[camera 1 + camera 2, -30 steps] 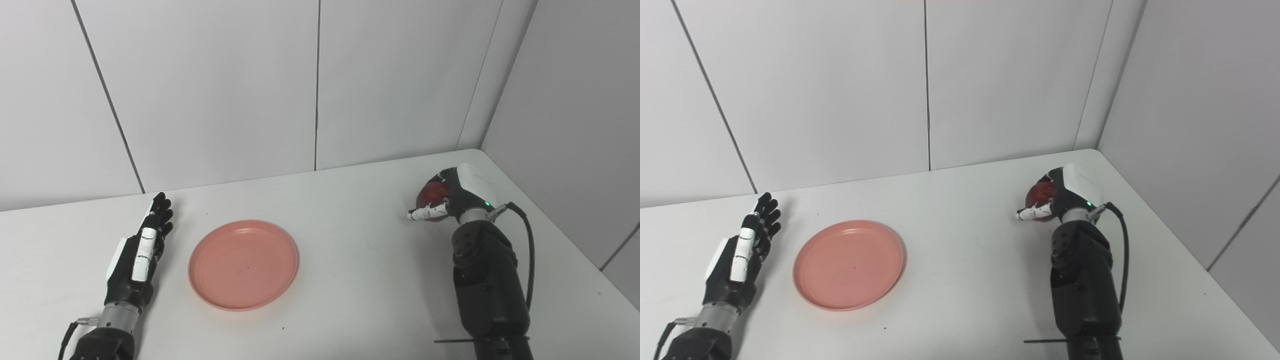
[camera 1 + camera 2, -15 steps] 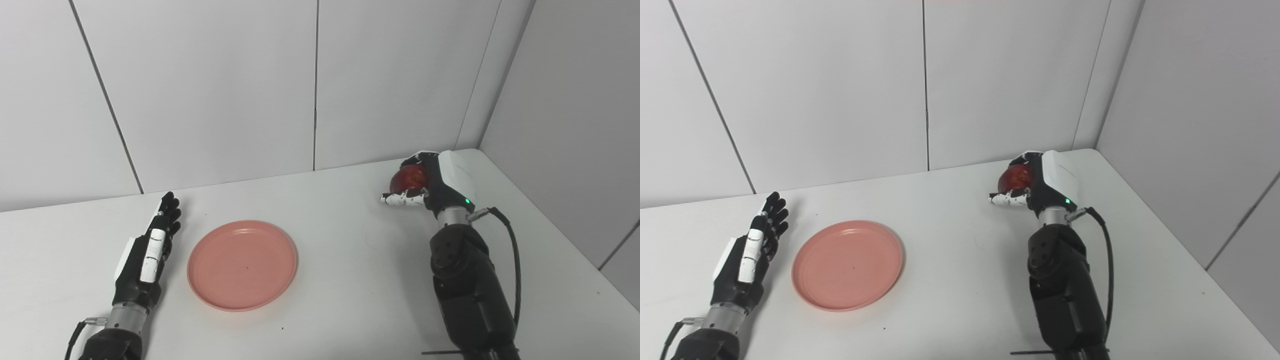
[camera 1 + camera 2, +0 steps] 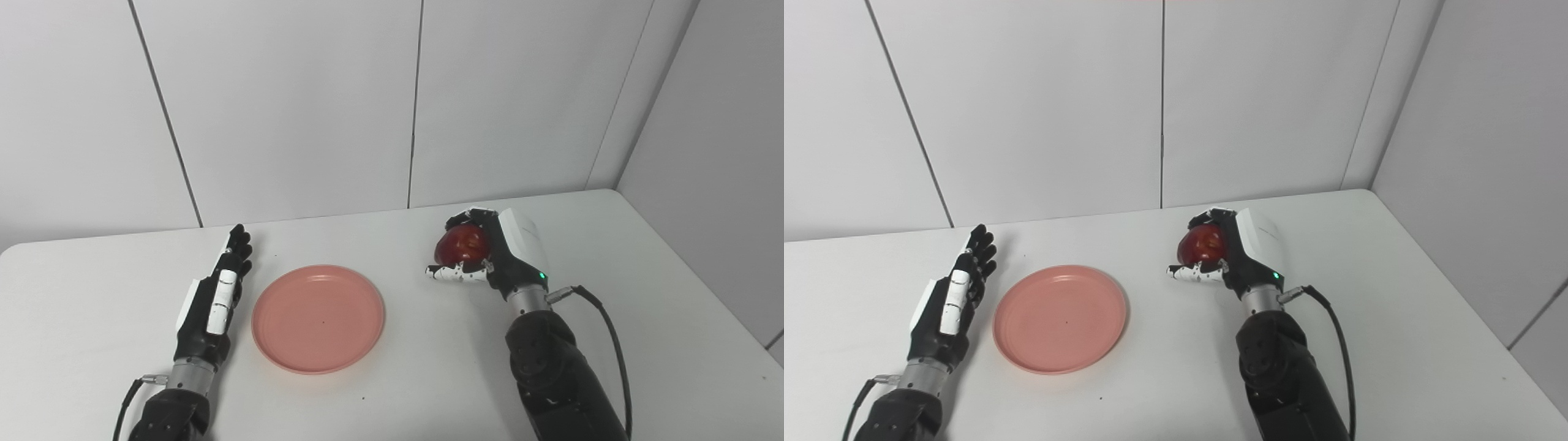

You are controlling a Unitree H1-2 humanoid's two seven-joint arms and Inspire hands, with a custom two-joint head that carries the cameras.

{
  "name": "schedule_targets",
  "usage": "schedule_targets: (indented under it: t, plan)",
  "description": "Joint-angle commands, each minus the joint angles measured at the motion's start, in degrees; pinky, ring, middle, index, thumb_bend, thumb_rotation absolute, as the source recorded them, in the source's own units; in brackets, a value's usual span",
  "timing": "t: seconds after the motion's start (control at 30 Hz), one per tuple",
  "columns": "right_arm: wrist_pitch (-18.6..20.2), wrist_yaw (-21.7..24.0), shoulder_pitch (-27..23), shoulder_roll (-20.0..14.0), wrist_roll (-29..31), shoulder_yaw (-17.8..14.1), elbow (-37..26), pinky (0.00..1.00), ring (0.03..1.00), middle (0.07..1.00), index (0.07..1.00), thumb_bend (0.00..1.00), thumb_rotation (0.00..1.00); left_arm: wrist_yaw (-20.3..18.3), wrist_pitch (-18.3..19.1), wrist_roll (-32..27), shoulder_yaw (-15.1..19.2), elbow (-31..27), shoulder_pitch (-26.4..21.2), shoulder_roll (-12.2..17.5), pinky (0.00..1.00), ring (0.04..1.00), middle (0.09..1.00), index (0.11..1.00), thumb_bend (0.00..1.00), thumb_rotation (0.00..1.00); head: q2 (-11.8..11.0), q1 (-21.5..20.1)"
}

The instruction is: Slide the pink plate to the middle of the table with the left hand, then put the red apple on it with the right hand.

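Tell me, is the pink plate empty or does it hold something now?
Empty. The pink plate shows only its bare surface; the red apple is held in the right robot hand, apart from it.

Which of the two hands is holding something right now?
The right hand, closed on the apple; the left hand lies open beside the plate.

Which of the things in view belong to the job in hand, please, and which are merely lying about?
Job:
- round pink plastic plate
- shiny red apple, held in the right hand
- open left hand, beside the plate

Lying about:
- nothing else on the white table
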Motion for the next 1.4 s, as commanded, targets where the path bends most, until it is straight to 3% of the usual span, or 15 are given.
schedule_targets:
  t: [0.0,0.17,0.27,0.53,1.1,1.3,1.37]
  plan:
    - [-4.8,-1.4,-1.5,-0.9,0.6,1.1,-2.5,0.14,0.340,0.434,0.524,0.50,0.00,1.1,0.0,0.3,0.1,-2.1,-1.4,-0.4,1.00,1.000,1.000,1.000,0.71,1.00,0.0,0.1]
    - [-5.0,1.1,-2.1,-1.2,2.6,3.1,-4.1,0.18,0.354,0.464,0.528,0.51,0.00,2.4,0.8,1.0,0.1,-3.3,-1.0,-1.2,1.00,1.000,1.000,1.000,0.72,1.00,0.4,3.1]
    - [-5.0,1.4,-2.9,-0.9,2.7,4.4,-4.1,0.14,0.341,0.436,0.520,0.50,0.00,3.0,1.1,1.3,-0.1,-4.1,-0.7,-1.5,1.00,1.000,1.000,1.000,0.71,1.00,0.3,4.0]
    - [-7.8,2.0,-6.6,0.3,4.0,8.6,0.4,0.14,0.374,0.462,0.501,0.51,0.00,3.2,0.7,2.2,-0.8,-4.4,-0.4,-1.7,1.00,1.000,1.000,1.000,0.69,1.00,0.5,7.0]
    - [-11.7,1.4,-10.8,3.0,3.1,14.4,9.9,0.19,0.349,0.449,0.535,0.50,0.00,4.5,0.4,3.5,-1.1,-4.0,-0.5,-1.8,1.00,1.000,1.000,1.000,0.70,1.00,0.7,9.0]
    - [-11.6,1.6,-11.8,3.8,1.8,16.5,12.7,0.18,0.361,0.433,0.522,0.51,0.00,4.6,0.4,3.7,-1.1,-4.0,-0.3,-2.0,1.00,1.000,1.000,1.000,0.68,1.00,1.1,9.0]
    - [-11.3,2.0,-12.1,4.0,1.4,17.2,13.4,0.16,0.403,0.475,0.488,0.51,0.00,4.4,0.3,3.5,-1.1,-3.8,-0.3,-2.0,1.00,1.000,1.000,1.000,0.67,1.00,1.0,9.0]
